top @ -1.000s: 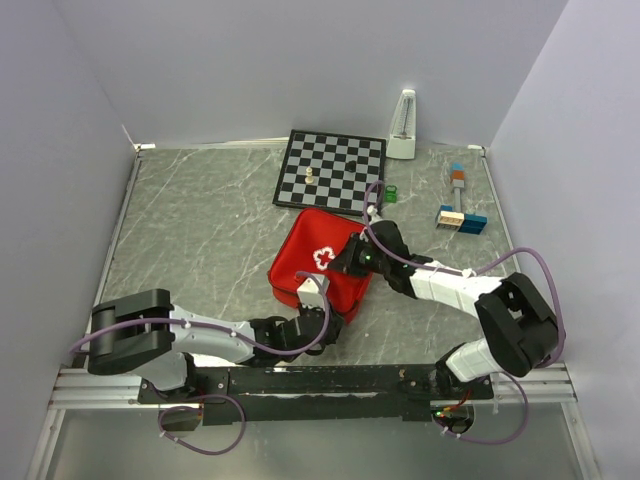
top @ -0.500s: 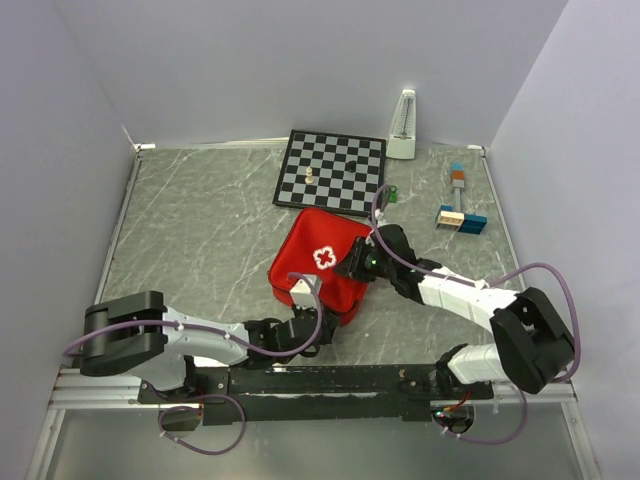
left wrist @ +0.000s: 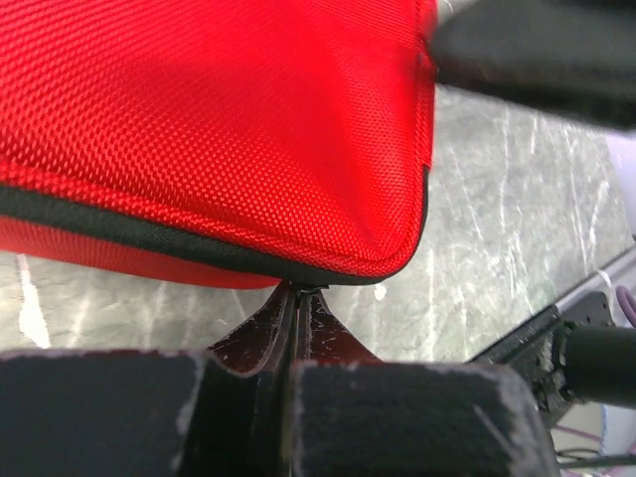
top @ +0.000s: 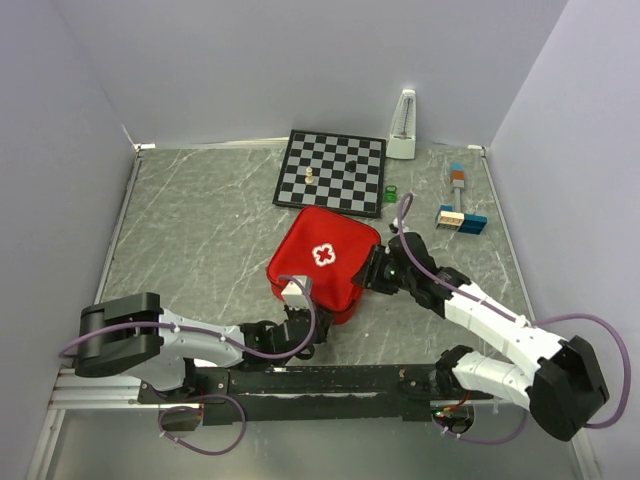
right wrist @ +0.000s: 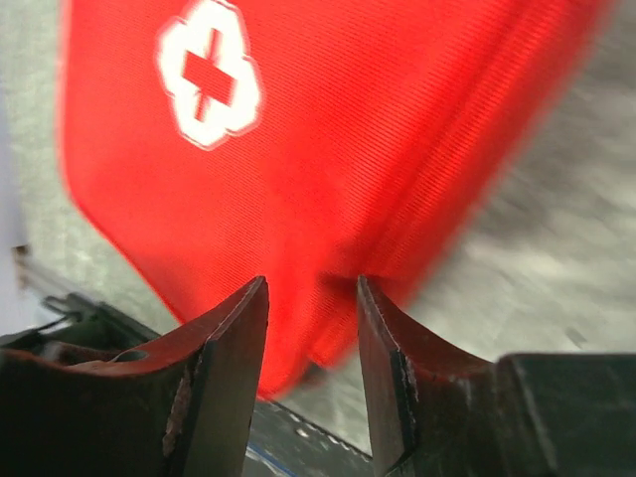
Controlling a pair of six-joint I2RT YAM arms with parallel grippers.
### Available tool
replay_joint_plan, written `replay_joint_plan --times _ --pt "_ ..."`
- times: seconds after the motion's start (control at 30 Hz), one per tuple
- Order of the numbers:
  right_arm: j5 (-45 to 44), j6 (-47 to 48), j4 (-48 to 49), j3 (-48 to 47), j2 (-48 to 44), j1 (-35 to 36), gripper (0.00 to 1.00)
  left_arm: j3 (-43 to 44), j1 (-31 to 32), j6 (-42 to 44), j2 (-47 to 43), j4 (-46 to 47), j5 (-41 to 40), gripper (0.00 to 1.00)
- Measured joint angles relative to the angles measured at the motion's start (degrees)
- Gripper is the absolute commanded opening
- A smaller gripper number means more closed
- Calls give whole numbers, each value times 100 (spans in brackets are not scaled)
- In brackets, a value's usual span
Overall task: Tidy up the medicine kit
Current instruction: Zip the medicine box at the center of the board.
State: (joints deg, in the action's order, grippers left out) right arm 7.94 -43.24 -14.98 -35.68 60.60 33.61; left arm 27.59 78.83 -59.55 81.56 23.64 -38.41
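The medicine kit [top: 320, 262], a red soft case with a white cross, lies closed in the middle of the table. My left gripper [top: 298, 303] is at its near edge. In the left wrist view the left gripper [left wrist: 296, 290] is shut, its tips pressed against the black zip line of the kit [left wrist: 219, 129]. Whether a zip pull is pinched does not show. My right gripper [top: 373, 272] is at the kit's right edge. In the right wrist view the right gripper [right wrist: 311, 283] stands open, with the blurred red kit [right wrist: 328, 149] just beyond its tips.
A black-and-white chessboard [top: 332, 170] with a pale piece [top: 310, 176] and a black piece lies behind the kit. A white metronome [top: 403, 125] stands at the back wall. A small green object [top: 391, 192] and coloured blocks [top: 460, 218] sit at the right. The arms' rail [top: 320, 380] runs along the near edge.
My right gripper has opened and drawn back to the kit's right edge. My left gripper has shut at the near edge. The kit has shifted slightly.
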Motion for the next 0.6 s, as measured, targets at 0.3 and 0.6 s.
replay_joint_plan --times 0.3,0.6 --pt "-260 42 -1137 400 -306 -15 51 -210 0 -2 -223 -118 -407 1" --pt "-254 -39 -1237 398 -1121 -26 56 -173 57 813 101 420 -345 1"
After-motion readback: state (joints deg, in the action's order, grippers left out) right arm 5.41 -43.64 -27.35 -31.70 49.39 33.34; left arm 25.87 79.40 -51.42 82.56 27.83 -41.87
